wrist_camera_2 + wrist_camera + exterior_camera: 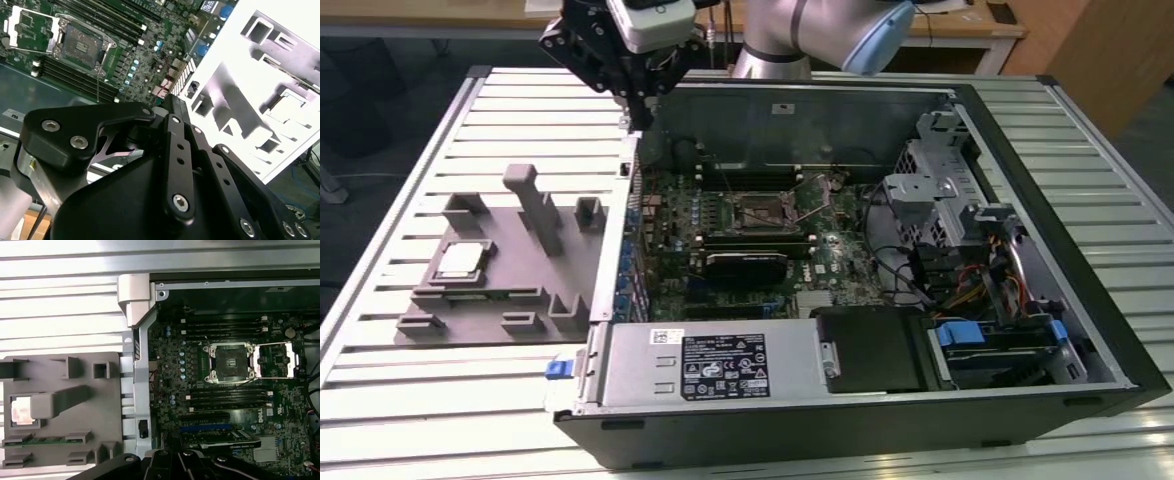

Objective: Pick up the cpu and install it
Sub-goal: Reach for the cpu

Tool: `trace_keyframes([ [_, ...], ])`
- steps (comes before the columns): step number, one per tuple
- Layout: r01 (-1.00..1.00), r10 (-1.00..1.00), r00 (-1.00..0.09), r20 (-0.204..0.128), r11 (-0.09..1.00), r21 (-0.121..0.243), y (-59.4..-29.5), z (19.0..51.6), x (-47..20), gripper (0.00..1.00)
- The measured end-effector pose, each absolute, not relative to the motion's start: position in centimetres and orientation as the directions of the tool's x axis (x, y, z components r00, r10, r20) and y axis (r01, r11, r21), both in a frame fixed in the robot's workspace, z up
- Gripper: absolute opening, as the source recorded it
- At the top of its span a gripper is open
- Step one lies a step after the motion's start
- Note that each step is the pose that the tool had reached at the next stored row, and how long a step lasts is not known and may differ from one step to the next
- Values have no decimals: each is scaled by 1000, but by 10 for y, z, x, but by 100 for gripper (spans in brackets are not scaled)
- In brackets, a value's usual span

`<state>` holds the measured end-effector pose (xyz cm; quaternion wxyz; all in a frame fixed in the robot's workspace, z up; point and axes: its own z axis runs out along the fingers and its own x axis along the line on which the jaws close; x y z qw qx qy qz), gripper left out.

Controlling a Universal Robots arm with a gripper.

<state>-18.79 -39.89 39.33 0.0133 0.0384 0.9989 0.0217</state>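
Note:
The cpu (460,262), a small square chip with a silvery top, lies flat in a pocket of the grey fixture tray (507,300) on the exterior view's left. In the first wrist view the cpu (20,411) is partly hidden behind a tray post. My gripper (640,105) hangs high over the rear left corner of the open computer case, well away from the cpu. Its fingers are shut with nothing between them. The motherboard's cpu socket (767,210) stands bare with its latch frame swung open, and it shows in both wrist views (231,361) (82,45).
The open computer case (1067,330) lies on a slatted metal table (400,400). Memory slots (227,395), an expansion card (747,265), a power supply (707,365) and cable bundles (961,270) crowd the inside. Upright posts (527,205) rise from the tray.

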Motion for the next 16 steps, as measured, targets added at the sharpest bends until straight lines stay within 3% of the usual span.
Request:
trace_keyframes([
  [16,78,79,-997,-25,996,44,-399,393,-215,11],
])
